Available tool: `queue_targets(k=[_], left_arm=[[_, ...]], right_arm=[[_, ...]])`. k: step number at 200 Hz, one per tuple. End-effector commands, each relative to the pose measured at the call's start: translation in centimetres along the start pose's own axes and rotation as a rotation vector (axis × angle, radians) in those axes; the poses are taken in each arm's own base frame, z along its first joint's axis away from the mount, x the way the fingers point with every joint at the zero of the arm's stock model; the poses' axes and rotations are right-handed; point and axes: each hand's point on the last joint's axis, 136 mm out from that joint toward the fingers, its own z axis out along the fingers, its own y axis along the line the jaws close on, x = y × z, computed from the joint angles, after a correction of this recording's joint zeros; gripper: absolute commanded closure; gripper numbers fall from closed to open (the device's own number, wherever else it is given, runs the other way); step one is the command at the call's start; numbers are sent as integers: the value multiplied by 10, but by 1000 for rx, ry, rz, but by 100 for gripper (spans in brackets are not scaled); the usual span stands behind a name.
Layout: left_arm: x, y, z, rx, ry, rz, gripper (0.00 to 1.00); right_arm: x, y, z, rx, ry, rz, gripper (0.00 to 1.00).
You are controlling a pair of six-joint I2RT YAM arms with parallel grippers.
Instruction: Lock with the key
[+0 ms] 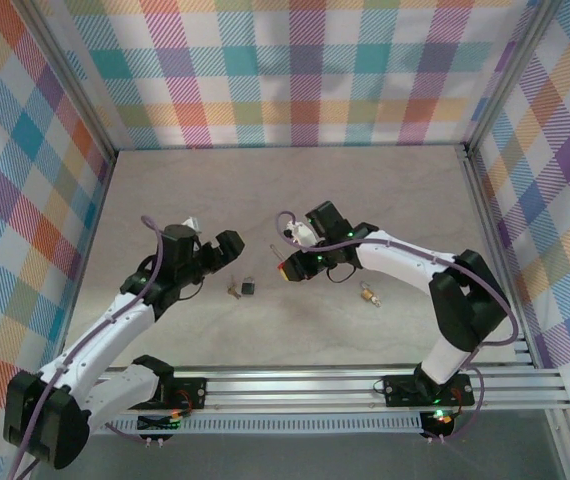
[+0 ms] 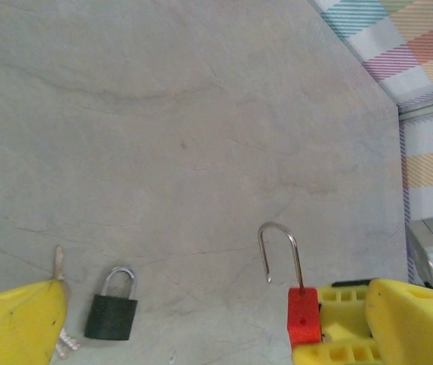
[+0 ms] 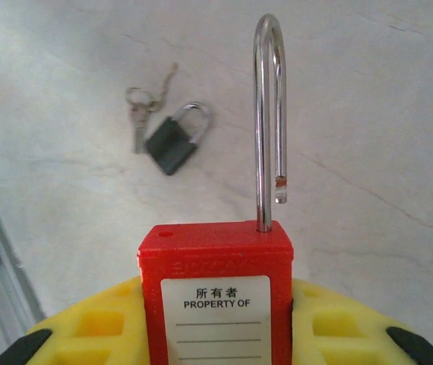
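Red plastic padlock [image 3: 216,274], long silver shackle [image 3: 268,114] sprung open at one end, pinched by its body between yellow fingers [image 3: 87,331] of right gripper [image 1: 293,262], near middle of pale tabletop [image 1: 265,190]. Small black padlock [image 1: 249,288], shackle closed, lies flat between both arms, silver key bunch [image 1: 233,292] just beside it. Left gripper [image 1: 230,245] near these, fingers spread wide, gripping nothing. Brass padlock [image 1: 368,295] lies apart, below right arm.
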Motion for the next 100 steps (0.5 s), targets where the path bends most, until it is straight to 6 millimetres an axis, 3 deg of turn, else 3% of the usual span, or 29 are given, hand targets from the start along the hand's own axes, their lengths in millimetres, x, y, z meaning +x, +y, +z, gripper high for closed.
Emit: queue_targets(k=[1,43,100], left_arm=[[-10,-27,6,133,-19,-25,0],[-10,-62,14,334,8,-56,0],[0,-79,16,489,59,-85,0]], right_arm=[[-12,36,-13,-172,-68,-80,100],[-13,62,-30,-287,-116,-135,100],[-13,77,-41,-359,-140,-163,100]])
